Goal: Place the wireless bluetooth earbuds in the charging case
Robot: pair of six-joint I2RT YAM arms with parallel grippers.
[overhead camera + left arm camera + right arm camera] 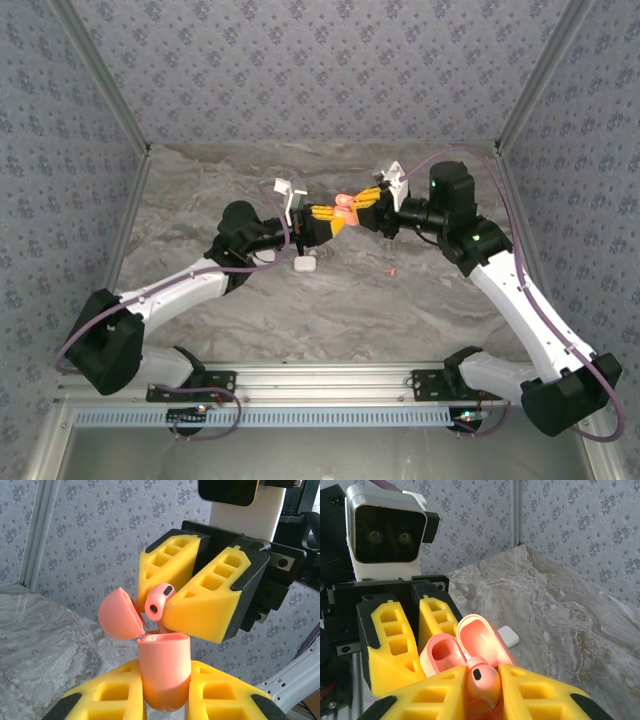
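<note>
The left fingers (112, 695) pinch the pink charging case (164, 672) upright in the air above the middle of the tabletop (250, 310), its lid (120, 614) swung open. The right fingers (210, 597), reaching in from the right, pinch the pink earbud (159, 601) directly over the case's mouth. Its stem points down into the case and its head leans toward the lid, so seating it likely means a straight push down.

The pink charging case (164, 670) stands upright, its hinged lid (120, 614) swung open to one side; a matching pink earbud (159, 601) sits at its mouth, stem pointing down inside, bulb above the rim.
</note>
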